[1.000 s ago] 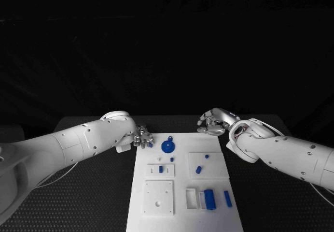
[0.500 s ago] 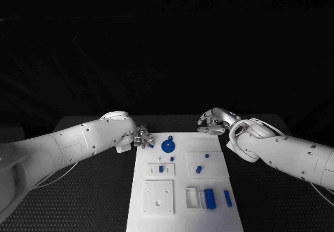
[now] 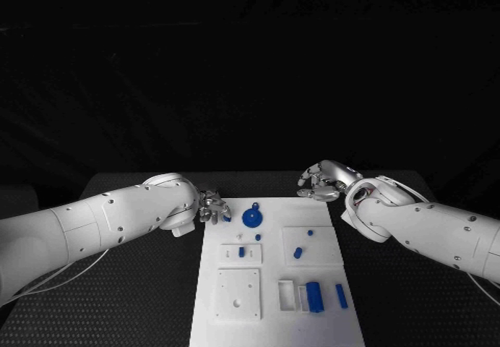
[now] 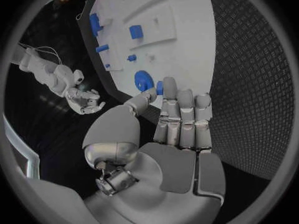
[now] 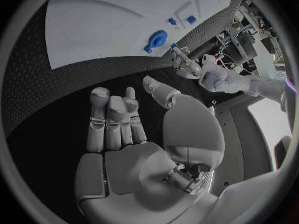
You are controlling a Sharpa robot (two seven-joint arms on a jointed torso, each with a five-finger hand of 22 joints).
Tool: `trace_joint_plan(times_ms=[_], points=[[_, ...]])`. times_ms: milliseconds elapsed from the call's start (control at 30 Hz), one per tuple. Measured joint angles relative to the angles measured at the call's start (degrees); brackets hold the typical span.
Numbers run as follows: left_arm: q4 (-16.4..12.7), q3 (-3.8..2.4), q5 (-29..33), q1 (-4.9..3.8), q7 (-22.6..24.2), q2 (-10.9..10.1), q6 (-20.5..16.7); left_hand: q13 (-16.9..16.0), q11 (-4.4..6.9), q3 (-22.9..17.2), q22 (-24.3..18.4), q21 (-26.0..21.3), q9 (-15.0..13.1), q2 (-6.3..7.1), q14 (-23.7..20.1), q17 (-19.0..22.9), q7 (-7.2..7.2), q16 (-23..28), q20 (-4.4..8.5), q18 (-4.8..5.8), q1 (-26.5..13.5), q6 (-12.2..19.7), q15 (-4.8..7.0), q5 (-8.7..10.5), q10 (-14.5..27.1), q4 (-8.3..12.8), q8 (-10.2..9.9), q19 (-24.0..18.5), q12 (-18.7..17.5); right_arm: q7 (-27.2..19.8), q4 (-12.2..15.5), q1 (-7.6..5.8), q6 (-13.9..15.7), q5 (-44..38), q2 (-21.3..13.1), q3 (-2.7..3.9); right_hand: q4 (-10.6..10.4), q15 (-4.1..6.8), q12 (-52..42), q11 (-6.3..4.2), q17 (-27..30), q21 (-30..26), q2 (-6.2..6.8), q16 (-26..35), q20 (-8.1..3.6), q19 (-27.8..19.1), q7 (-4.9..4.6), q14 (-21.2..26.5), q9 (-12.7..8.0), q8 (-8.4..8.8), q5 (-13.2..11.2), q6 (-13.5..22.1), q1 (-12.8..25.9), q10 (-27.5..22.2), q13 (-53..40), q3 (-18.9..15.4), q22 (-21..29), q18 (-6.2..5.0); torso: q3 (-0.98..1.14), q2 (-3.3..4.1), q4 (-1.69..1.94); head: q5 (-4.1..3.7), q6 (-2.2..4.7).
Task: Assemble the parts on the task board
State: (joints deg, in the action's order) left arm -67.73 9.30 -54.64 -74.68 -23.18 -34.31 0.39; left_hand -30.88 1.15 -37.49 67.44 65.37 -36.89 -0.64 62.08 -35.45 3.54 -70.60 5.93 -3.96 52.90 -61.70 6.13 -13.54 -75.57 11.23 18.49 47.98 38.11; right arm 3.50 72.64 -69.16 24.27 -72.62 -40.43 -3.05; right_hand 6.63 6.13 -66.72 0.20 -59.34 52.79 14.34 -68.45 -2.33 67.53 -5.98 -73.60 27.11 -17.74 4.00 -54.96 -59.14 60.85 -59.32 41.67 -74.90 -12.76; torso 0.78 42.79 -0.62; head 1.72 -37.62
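The left hand sits at the far left corner of the white board, pinching a small blue piece right beside the blue disc. The right hand hangs off the far right corner, fingers loosely curled, holding nothing.

— The task board is looking like smooth white plastic, matt, and the blue parts on it are reading as the same sort of plastic, slightly glossy.

— The table is showing a rough, woven-looking black mat. The left hand is gleaming like brushed metal with grey pads that are perhaps rubber; the arm's shell is appearing as smooth, semi-gloss plastic.
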Motion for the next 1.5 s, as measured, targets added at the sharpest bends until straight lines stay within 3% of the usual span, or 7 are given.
trace_joint_plan(times_ms=[133,267,400,500,733,933,1500], points=[[-5.21,0.37,0.74,-0.02,-0.01,-2.78,-3.13,0.0,-0.21,0.08,-0.19,0.51,0.0,0.23,0.56,-0.1,0.22,-0.4,0.32,0.26,0.22,-0.53,-0.18,-3.26,-0.65,0.08,0.0,1.08,0.38,0.0,0.04,0.0,0.0,0.02,-0.07,0.0,0.0,0.0,0.0,0.0,0.0,0.0,0.0,0.0,0.0,0.0,0.0,0.0,0.0,0.0,0.01,0.0,0.0,0.0,0.0,0.0,0.0,0.0,0.05,-0.1,0.08,0.22,-0.06],[-9.77,2.16,1.1,0.04,0.0,-5.57,-5.75,-0.13,-0.33,0.08,-0.38,1.18,0.0,0.65,1.01,-0.31,0.41,-0.84,0.52,0.6,-0.2,-1.15,-0.39,-5.32,-1.32,0.09,0.0,1.7,0.72,0.0,0.09,0.0,0.0,0.04,-0.16,0.0,0.0,0.0,0.0,0.0,0.0,0.0,0.0,0.0,0.0,0.0,0.01,0.0,0.0,0.0,0.28,-0.01,0.0,0.0,0.0,0.0,0.0,0.0,0.16,-0.24,0.16,0.53,-0.23],[-13.24,3.56,1.02,0.18,0.03,-7.71,-8.15,-0.53,-0.34,0.13,-0.51,2.04,0.0,1.16,1.53,-0.64,0.39,-1.58,0.81,0.82,-0.7,-1.82,-0.48,-7.37,-2.1,0.13,0.0,2.42,1.39,0.0,0.14,0.0,0.0,0.07,-0.29,0.0,0.0,0.0,0.0,0.0,0.0,0.0,0.0,0.0,0.0,0.0,0.07,0.0,0.0,0.0,0.28,-0.07,0.0,0.0,0.0,0.0,0.0,0.0,0.25,-0.38,0.29,0.72,-0.41],[-15.63,4.46,0.54,0.58,0.05,-9.35,-9.74,-0.77,-0.31,0.16,-0.59,2.27,0.0,1.4,1.62,-0.79,0.32,-1.73,0.62,0.33,-0.94,-1.92,-0.42,-8.38,-2.13,0.16,0.0,2.61,1.6,0.01,0.19,0.0,0.0,0.08,-0.35,0.0,-0.16,0.0,0.0,0.0,0.0,0.0,0.0,0.0,0.0,0.0,0.08,0.0,0.0,0.0,0.67,-0.08,0.0,0.0,-0.01,-0.16,0.0,0.0,0.34,-0.51,0.36,0.78,-0.55],[-19.45,4.53,-1.26,2.08,-0.01,-11.47,-12.63,-1.06,0.02,0.16,-0.65,2.48,-0.01,2.09,2.03,-0.97,0.14,-1.95,0.83,0.06,-1.17,-2.27,-0.4,-9.04,-2.46,0.16,0.01,2.84,2.22,0.02,0.12,0.0,0.0,0.12,-0.43,0.0,-0.32,0.0,0.0,0.0,0.0,0.0,0.23,0.0,0.0,0.0,0.09,0.0,-0.02,0.0,0.91,-0.09,0.23,0.0,0.05,0.0,0.0,0.0,0.47,-0.65,0.43,0.94,-0.91],[-21.29,4.56,-2.33,3.2,-0.06,-11.81,-14.11,-1.14,0.43,0.17,-0.7,2.73,-0.01,2.38,2.41,-1.03,-0.2,-2.18,0.83,0.03,-1.42,-2.63,-0.2,-9.08,-2.87,0.17,0.24,2.84,2.22,0.02,0.12,0.0,0.0,0.15,-0.46,0.0,-0.32,0.0,0.0,0.0,0.0,0.0,0.23,0.0,0.0,0.0,0.09,0.0,-0.05,0.0,0.95,-0.1,0.23,0.0,0.05,0.0,0.0,0.0,0.46,-0.69,0.5,1.04,-1.22],[-20.76,4.55,-5.3,3.95,-0.55,-9.81,-14.55,-1.25,0.6,0.24,-0.7,2.73,-0.02,2.37,2.62,-1.08,-0.38,-2.17,0.82,0.04,-1.42,-2.81,-0.21,-9.31,-3.04,0.24,0.33,2.83,2.49,0.02,0.18,0.0,0.0,0.18,-0.54,0.0,-0.32,0.0,0.0,0.0,0.0,0.0,0.23,0.0,0.0,0.0,0.11,0.0,-0.04,0.0,1.17,-0.12,0.23,0.01,0.04,0.0,0.0,0.0,0.35,-0.57,0.39,1.04,-1.55]])
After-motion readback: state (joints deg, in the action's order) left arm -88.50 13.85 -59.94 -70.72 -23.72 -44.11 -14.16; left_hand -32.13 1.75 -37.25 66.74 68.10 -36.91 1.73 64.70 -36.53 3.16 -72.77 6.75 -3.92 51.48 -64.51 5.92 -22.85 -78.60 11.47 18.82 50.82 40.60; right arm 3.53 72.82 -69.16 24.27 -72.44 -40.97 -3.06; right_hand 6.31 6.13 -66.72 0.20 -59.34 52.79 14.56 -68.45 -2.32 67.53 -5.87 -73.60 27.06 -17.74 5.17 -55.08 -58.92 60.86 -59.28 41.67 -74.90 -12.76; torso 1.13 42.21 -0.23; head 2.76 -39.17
